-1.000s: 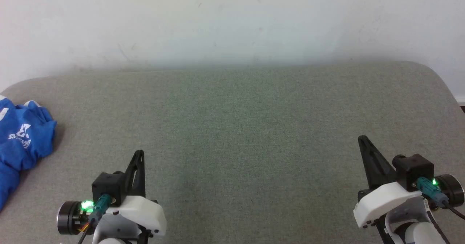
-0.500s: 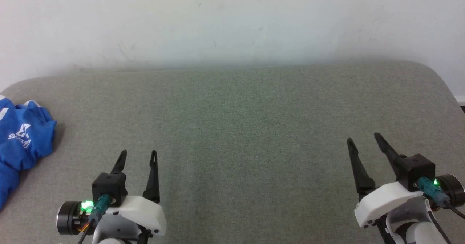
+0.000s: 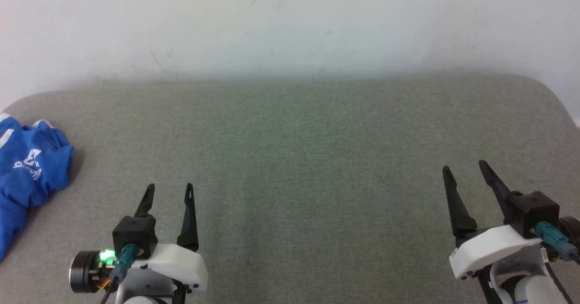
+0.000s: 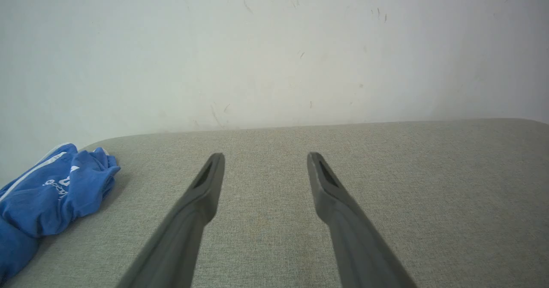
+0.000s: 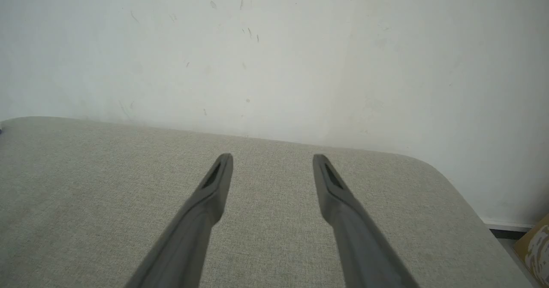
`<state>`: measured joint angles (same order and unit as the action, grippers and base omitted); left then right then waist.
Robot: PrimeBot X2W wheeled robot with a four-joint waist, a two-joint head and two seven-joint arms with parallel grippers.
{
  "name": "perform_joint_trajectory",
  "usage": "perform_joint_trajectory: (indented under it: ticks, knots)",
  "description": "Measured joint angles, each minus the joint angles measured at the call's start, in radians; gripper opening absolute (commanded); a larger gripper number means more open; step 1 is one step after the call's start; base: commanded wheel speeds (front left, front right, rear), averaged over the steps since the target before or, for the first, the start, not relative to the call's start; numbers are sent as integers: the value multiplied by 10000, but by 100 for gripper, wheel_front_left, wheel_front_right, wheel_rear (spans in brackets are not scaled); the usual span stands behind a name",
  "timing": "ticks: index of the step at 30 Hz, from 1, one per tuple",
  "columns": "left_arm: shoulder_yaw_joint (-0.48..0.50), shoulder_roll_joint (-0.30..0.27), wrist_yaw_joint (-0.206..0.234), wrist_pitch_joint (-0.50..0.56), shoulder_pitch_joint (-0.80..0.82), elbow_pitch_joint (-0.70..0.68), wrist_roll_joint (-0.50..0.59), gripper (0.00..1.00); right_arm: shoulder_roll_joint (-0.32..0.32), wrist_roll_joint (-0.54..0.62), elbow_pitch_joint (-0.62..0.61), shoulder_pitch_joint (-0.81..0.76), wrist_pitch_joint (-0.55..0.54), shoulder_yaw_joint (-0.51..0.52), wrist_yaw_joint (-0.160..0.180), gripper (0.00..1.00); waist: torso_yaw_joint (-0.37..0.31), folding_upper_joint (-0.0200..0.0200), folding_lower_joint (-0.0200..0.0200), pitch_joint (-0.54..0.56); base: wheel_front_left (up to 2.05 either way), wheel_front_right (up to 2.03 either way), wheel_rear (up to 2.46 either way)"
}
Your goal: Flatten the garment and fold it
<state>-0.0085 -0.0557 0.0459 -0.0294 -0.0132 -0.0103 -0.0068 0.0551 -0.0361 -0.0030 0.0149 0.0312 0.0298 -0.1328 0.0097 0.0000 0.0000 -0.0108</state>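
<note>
— So, which way does the garment lie?
— Crumpled, with its long run roughly parallel to the fingers and a bunched end poking toward them. The frame cuts part of it off.
— Looks?
— Bright blue with white trim and white lettering I cannot read.
— And the fingers?
— Those of the left gripper are spread wide and hold nothing, with the garment well off to their left. Those of the right gripper are likewise parted and empty, over the grey cushion.

The left end effector hovers over the near left part of the desk, its two dark fingers spread apart and empty. The right end effector hangs over the desk's near right part, likewise parted, holding nothing.
</note>
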Motion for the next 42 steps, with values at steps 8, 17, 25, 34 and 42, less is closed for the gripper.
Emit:
perform_joint_trajectory:
  ticks: [8, 17, 25, 34, 42]
  knots:
    - [-59, -4, 194, -167, 33, -44, 0, 100, 0, -98, -115, 7, 165, 121, 0, 100, 293, 0, 1, -104, 0, 0, 0]
    - [-75, -2, 460, -370, 52, -81, -19, 100, 0, -174, -171, 12, 339, 242, 0, 100, 840, 0, 0, -207, 0, 0, 0]
    - [-73, -2, 698, -518, 158, -127, -58, 100, -2, -199, -224, 12, 520, 276, 0, 100, 1459, 0, 1, -284, 0, 0, 0]
    - [-50, -2, 913, -725, 157, -151, -205, 100, -2, -268, -278, 12, 681, 295, 0, 100, 2214, 0, 1, -318, 0, 0, 0]
    - [38, 0, 1103, -871, 157, -184, -267, 100, -4, -328, -341, 10, 855, 307, 0, 100, 2865, 0, 0, -325, 0, 0, 0]
